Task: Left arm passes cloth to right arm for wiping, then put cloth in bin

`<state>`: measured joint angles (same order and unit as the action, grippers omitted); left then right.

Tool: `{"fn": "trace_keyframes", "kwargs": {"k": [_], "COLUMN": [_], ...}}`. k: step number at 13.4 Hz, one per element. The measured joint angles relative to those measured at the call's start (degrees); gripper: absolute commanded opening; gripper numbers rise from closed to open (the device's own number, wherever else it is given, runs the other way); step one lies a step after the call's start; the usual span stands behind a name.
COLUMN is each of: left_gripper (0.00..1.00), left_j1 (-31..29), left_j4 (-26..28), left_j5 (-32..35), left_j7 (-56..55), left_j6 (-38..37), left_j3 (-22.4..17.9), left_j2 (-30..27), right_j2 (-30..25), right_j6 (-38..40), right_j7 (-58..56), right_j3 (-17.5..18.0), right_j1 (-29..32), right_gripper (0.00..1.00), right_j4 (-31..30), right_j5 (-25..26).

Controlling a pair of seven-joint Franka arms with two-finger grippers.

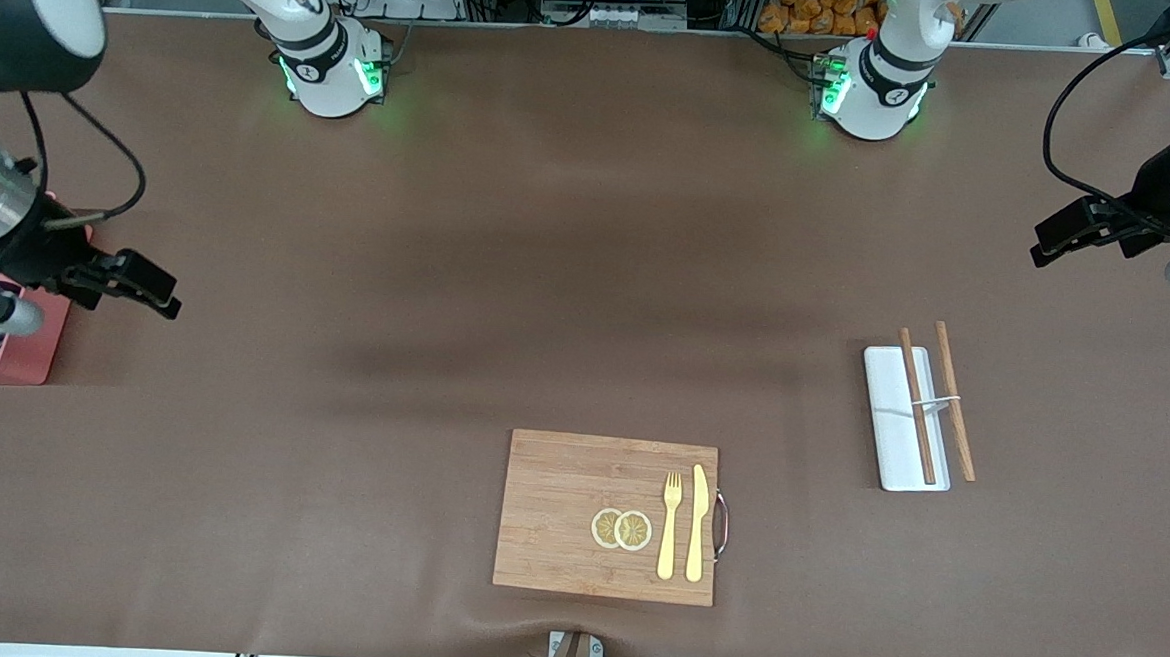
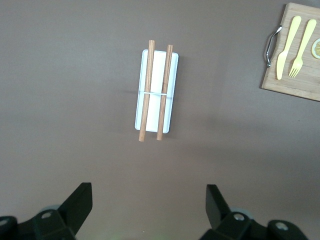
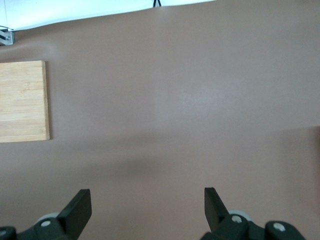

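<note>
A brown table: nearest lies the board (image 1: 607,517), then the tray (image 1: 903,418), the bin (image 1: 5,356) at the right arm's end. Dark cloth shows in the bin. Left gripper (image 2: 149,205) over bare table beside the tray, right gripper (image 3: 147,207) by the bin — both gape, empty. Cloth likely soft, light — pinch a bunched fold.

We see a wooden cutting board (image 1: 575,513) bearing two lemon slices (image 1: 622,529), a yellow fork (image 1: 669,525) and knife (image 1: 697,523). Toward the left arm's end, chopsticks (image 1: 936,401) rest across a white tray (image 1: 890,425).
</note>
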<state>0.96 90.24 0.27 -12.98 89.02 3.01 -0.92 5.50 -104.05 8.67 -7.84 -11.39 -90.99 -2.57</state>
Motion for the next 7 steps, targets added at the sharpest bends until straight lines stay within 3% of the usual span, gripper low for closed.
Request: {"fn": "trace_keyframes", "kwargs": {"k": [3,7], "left_gripper": [1.0,1.0], "left_j1": [0.0,0.0], "left_j4": [0.1,0.1], "left_j5": [0.0,0.0], "left_j7": [0.0,0.0], "left_j6": [0.0,0.1], "left_j3": [0.0,0.0], "left_j2": [0.1,0.1], "right_j2": [-4.3,-4.6], "right_j6": [-3.1,-4.1], "right_j7": [-4.9,-11.0], "right_j3": [-1.2,-1.7], "right_j1": [1.3,6.0], "right_gripper": [1.0,1.0], "right_j4": [-6.8,-6.2], "right_j5": [1.4,1.4]}}
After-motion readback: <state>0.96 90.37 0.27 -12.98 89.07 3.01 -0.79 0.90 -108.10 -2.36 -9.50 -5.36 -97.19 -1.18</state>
